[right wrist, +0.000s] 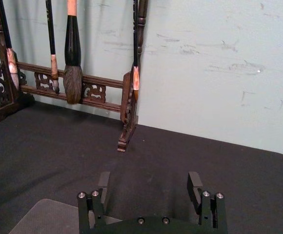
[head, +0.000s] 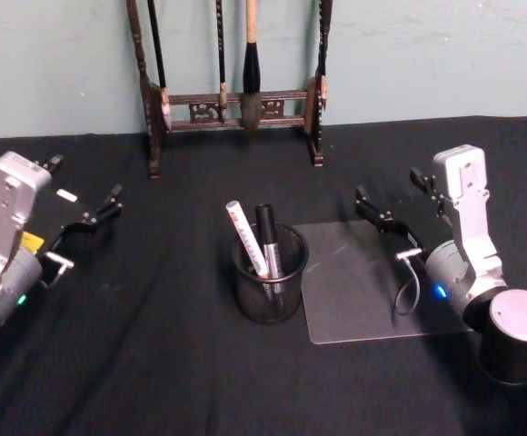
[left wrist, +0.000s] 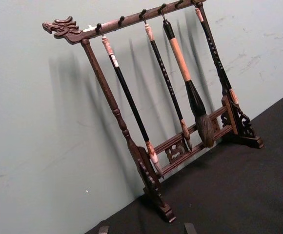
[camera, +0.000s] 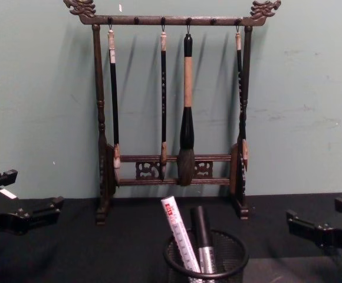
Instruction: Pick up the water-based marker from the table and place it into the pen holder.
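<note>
The pen holder (head: 269,295), a round black mesh cup, stands mid-table on the black table (head: 154,363). Two markers lean upright inside it: a white one (head: 244,236) with red print and a black one (head: 268,238) with a silver band. I cannot tell which of them is the water-based marker. The chest view shows the same pen holder (camera: 230,259) with the white marker (camera: 179,233) and the black marker (camera: 201,233). My left gripper (head: 84,232) hovers open and empty left of the holder. My right gripper (head: 391,233) hovers open and empty to its right, its fingers (right wrist: 194,184) wide apart.
A tall dark wooden brush rack (head: 236,104) with hanging brushes stands at the table's back edge against the pale green wall. A clear rectangular mat (head: 354,291) lies right of the holder, under my right gripper.
</note>
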